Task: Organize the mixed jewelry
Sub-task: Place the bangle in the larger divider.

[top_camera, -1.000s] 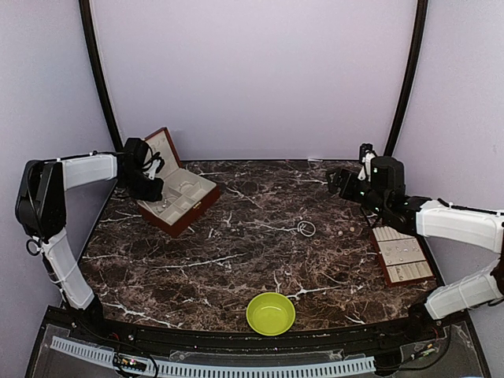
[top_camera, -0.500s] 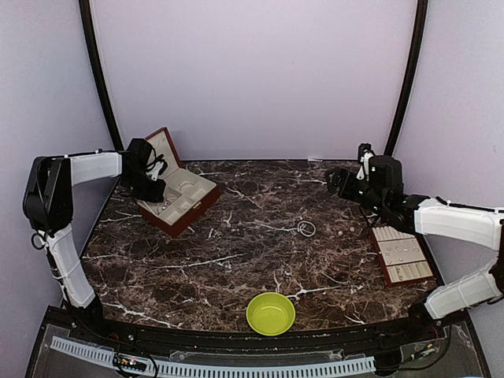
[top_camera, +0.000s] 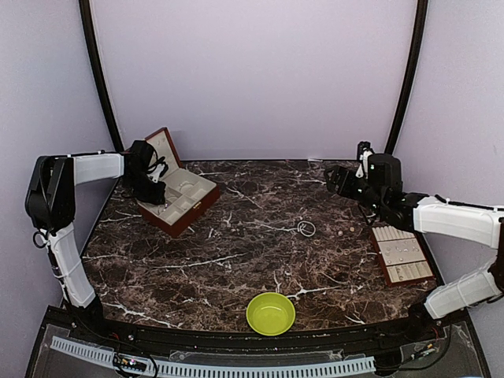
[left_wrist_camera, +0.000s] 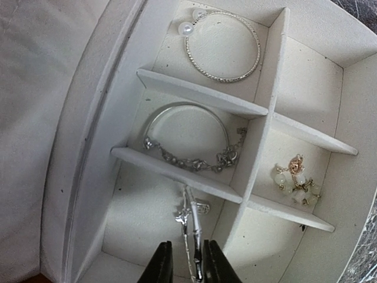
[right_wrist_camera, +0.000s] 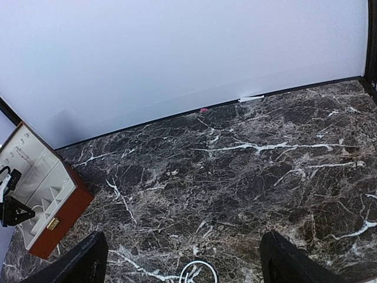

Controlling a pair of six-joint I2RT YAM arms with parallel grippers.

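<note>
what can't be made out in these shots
Left wrist: silvery piece in left gripper, lower end cut by bottom edge.
Right wrist: wire hoop, cut by bottom edge.
Top external: contents of box and tray, too small.

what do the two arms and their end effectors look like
The left arm and right arm have white shell links between black joints. Looped black cable shows at the left wrist. The left end effector and right end effector have black fingers.
</note>
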